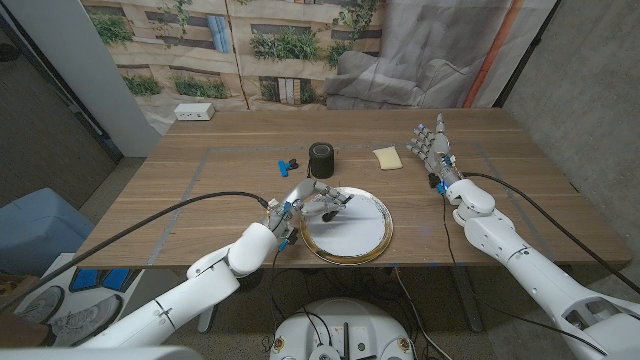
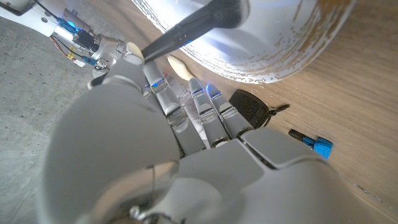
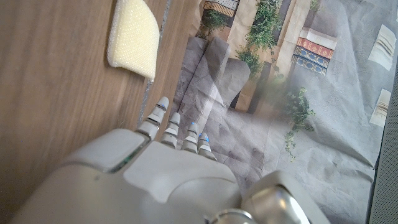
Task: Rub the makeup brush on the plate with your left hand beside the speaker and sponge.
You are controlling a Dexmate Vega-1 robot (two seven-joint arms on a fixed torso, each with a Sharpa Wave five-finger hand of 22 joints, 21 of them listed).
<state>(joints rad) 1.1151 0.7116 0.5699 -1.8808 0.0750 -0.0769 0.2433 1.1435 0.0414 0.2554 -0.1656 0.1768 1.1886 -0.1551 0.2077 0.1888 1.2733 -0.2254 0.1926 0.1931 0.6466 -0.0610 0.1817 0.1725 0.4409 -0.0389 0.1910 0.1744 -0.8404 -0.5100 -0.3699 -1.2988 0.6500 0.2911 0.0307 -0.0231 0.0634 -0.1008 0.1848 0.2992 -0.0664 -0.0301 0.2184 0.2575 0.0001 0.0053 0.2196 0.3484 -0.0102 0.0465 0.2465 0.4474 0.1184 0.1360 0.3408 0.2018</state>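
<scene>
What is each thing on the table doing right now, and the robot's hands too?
Makeup brush: held by the left hand, tip on the plate.
Plate: flat on the table.
Speaker: upright, untouched.
Sponge: lying flat, untouched.
Left hand: gripping the brush.
Right hand: holding nothing, fingers apart.

From my remote station, I find no legible text, label, brand, number or sign in any view. The white box (image 1: 193, 112) at the bench's (image 1: 200, 190) far corner carries marks too small for me to read, and the printed backdrop (image 1: 250, 45) behind shows shelves, plants and books, no lettering.
</scene>
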